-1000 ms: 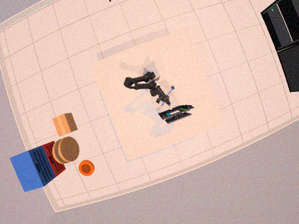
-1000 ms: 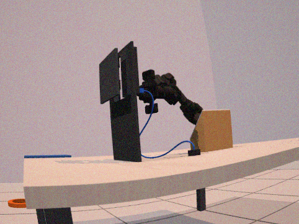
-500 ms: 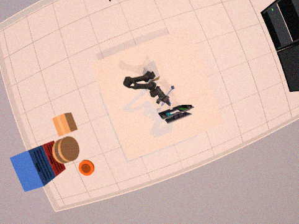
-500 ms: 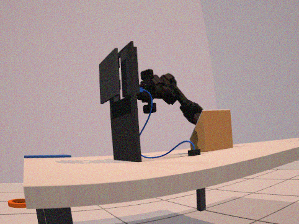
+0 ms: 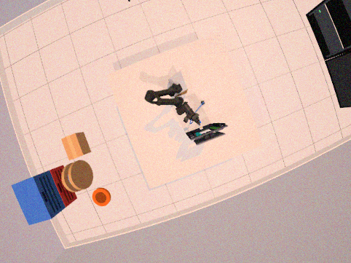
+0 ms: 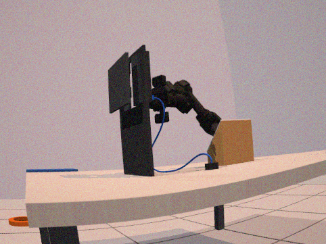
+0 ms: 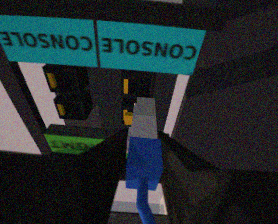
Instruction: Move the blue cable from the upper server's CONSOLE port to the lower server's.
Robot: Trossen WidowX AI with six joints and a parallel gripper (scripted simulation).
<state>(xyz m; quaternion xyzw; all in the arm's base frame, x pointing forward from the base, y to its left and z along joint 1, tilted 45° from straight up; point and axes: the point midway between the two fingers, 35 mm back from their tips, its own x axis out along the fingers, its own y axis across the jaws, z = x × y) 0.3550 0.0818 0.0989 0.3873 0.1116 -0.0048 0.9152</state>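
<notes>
The blue cable [image 6: 164, 115] [image 7: 144, 202] arcs down from its blue, grey-tipped plug [image 7: 144, 160], held in the claw [image 7: 142, 135].

Wrist view: blue plug [image 5: 199, 122] [image 6: 153, 97] [image 7: 144, 162] covers part of port behind its grey nose; depth of tip unclear. Green label [image 7: 72, 143] at eight o'clock blurred, partly behind dark fingers. Cable [image 5: 198, 108] [image 6: 164, 115] [image 7: 143, 200] cut off at six o'clock.

Exterior view: port faces turned away; stretch of cable hidden behind dark upright panel [image 5: 209, 139] [image 6: 138, 152]. Tan box [image 6: 237, 142] at four o'clock hides arm's foot.

Top view: plug's tab too small to tell; black cabinet [image 5: 338, 85] cropped at two o'clock.
</notes>
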